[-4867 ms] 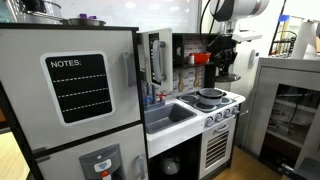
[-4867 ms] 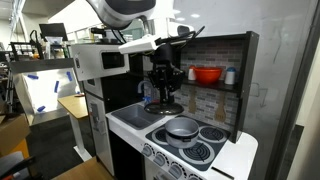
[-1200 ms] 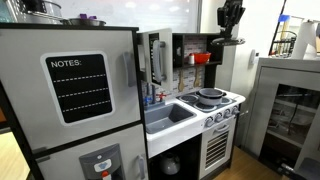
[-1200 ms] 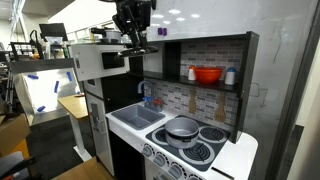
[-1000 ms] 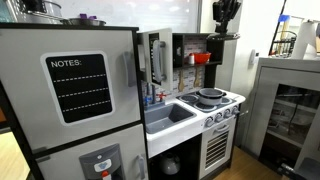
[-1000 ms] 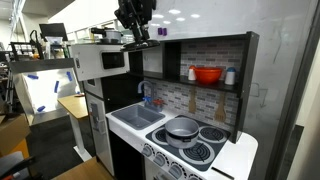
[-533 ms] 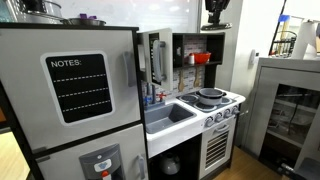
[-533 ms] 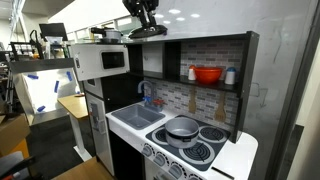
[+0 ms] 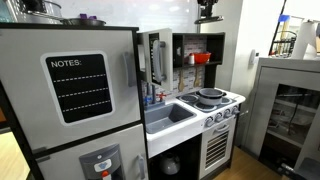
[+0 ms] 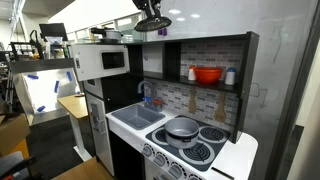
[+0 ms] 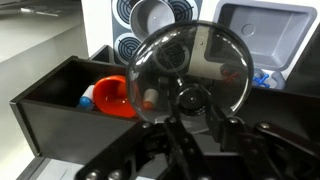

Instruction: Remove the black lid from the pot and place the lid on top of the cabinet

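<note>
My gripper (image 11: 188,108) is shut on the knob of the lid (image 11: 160,60), a glass disc with a black rim. In both exterior views the gripper (image 10: 150,10) (image 9: 208,8) is high up and holds the lid (image 10: 153,23) level, just above the top of the black shelf cabinet (image 10: 205,38) (image 9: 200,35). The pot (image 10: 183,127) sits uncovered on the stove below. It also shows in an exterior view (image 9: 209,96) and in the wrist view (image 11: 160,18).
A red bowl (image 10: 207,74) (image 11: 112,97) and small bottles stand on the cabinet's shelf. A sink (image 10: 137,116) (image 11: 262,30) lies beside the stove. A grey fridge (image 9: 70,100) with pots on top stands further along.
The gripper has risen with the lid from in front of the cabinet's upper edge and moved sideways, so the lid now hangs over the cabinet's top.
</note>
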Controlling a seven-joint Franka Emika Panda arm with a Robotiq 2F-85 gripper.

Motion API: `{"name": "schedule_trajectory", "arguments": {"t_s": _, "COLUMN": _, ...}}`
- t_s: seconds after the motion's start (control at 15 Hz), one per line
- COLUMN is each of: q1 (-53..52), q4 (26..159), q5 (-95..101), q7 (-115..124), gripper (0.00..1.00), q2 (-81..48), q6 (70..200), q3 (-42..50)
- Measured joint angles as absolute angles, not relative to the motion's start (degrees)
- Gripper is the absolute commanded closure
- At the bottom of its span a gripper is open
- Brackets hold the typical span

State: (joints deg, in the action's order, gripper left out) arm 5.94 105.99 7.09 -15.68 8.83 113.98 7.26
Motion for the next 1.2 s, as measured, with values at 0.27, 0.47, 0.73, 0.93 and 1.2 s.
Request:
{"name": "schedule_trajectory", "arguments": {"t_s": 0.27, "q1": 5.61, "q4": 98.40, "q5": 6.94, "q7": -15.68, "gripper": 0.92, "q2": 3.74, "q6": 110.18, "q3": 7.13}}
{"name": "schedule_trajectory", "arguments": {"t_s": 0.47, "q1": 5.53, "q4": 92.75, "q5": 6.75, "q7": -15.68, "gripper": 0.92, "q2": -0.43, "q6": 107.53, "q3": 7.00}}
{"name": "schedule_trajectory", "arguments": {"t_s": 0.73, "q1": 5.51, "q4": 86.70, "q5": 6.38, "q7": -15.68, "gripper": 0.92, "q2": -5.55, "q6": 104.47, "q3": 6.71}}
{"name": "schedule_trajectory", "arguments": {"t_s": 0.93, "q1": 5.51, "q4": 81.94, "q5": 5.54, "q7": -15.68, "gripper": 0.92, "q2": -9.25, "q6": 101.85, "q3": 6.57}}
{"name": "schedule_trajectory", "arguments": {"t_s": 1.2, "q1": 5.51, "q4": 75.53, "q5": 4.98, "q7": -15.68, "gripper": 0.92, "q2": -13.83, "q6": 98.27, "q3": 6.21}}
